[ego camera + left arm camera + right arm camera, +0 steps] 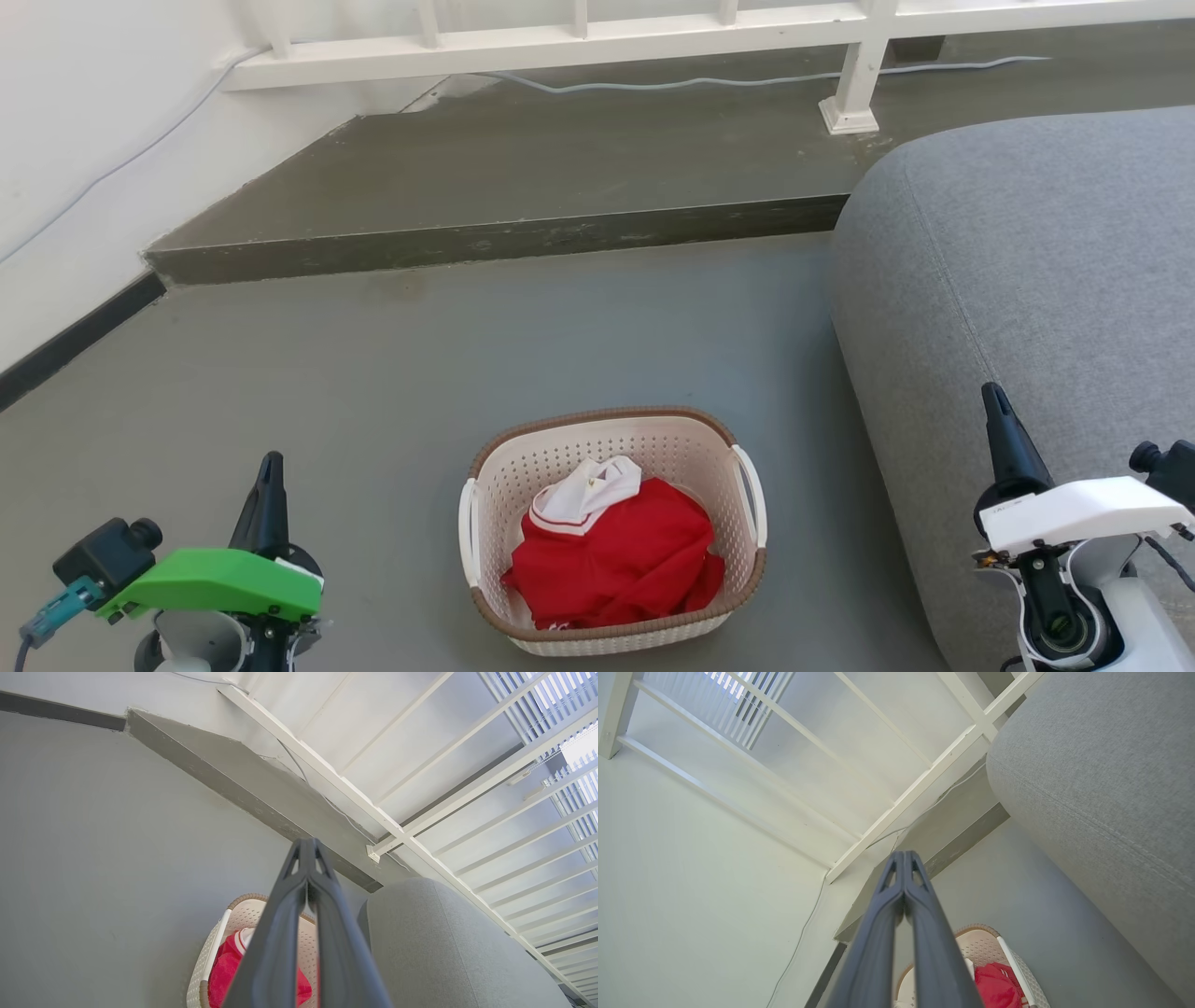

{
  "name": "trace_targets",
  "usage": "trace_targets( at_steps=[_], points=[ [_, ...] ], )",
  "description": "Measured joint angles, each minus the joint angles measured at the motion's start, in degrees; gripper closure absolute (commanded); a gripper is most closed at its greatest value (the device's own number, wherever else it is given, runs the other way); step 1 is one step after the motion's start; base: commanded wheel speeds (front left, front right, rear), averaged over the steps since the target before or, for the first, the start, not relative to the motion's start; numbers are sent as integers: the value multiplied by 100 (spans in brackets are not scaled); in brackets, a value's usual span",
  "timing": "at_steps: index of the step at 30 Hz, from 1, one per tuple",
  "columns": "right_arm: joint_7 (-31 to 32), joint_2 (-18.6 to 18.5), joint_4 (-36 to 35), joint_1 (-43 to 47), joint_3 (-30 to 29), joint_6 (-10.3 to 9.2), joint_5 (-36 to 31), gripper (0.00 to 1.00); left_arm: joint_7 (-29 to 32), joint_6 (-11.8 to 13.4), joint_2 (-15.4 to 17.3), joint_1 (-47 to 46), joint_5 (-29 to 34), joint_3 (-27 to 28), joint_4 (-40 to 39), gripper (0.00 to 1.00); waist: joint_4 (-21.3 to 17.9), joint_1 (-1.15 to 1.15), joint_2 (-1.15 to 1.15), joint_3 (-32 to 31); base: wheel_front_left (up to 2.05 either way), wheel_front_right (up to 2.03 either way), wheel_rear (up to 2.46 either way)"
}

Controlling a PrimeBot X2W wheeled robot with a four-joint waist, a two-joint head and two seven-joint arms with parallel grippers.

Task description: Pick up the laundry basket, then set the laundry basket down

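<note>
The laundry basket (686, 446) sits on the grey floor at lower centre, cream-white and perforated with a brown rim and white side handles. A red garment with a white collar (616, 551) lies inside it. My left gripper (270, 465) is at the lower left, well apart from the basket, fingers pressed together and holding nothing. My right gripper (991, 397) stands at the lower right in front of the sofa, also shut and holding nothing. The left wrist view shows the basket (210, 947) behind the shut fingers of the left gripper (306, 845). The right wrist view catches the basket (985, 947) below the right gripper (903, 856).
A grey sofa (1027, 280) fills the right side, close to the basket. A raised dark step (504, 238) crosses the floor ahead, with a white railing (560, 42) and a cable (709, 82) on it. A white wall (84, 140) stands at the left.
</note>
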Motion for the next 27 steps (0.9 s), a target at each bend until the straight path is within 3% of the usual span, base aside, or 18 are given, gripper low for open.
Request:
trace_targets(
  at_steps=[27],
  points=[
    [556, 157, 175, -122, -493, 145, 1905, 100, 545, -94, -4, -11, -1920, 331, 21, 100, 71, 0, 0, -50, 0, 0, 0]
  ],
)
